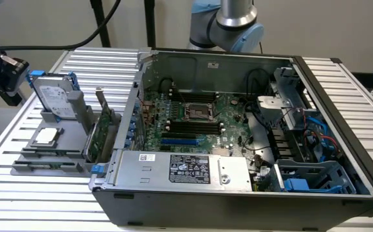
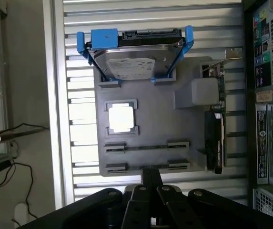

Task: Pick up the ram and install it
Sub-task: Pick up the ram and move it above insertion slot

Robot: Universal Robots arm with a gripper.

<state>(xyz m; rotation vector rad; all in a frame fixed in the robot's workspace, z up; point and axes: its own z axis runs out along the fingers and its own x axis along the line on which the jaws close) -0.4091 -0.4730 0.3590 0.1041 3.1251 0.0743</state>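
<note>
The pincer (image 2: 150, 174) hangs over the near edge of the gray holder (image 2: 160, 119) on the desk (image 2: 79, 157). It is closed, and it holds nothing. Just past it the ram (image 2: 146, 147) stands on its thin edge between clips, so its top is free to grab. Farther off leans the hard drive (image 2: 134, 67). The open computer (image 1: 225, 63) sits beside the holder, with room above.

hard drive (image 2: 134, 64) silver | rails (image 2: 103, 38) blue | tray (image 2: 155, 119) grey | motherboard (image 1: 199, 121) green
</note>
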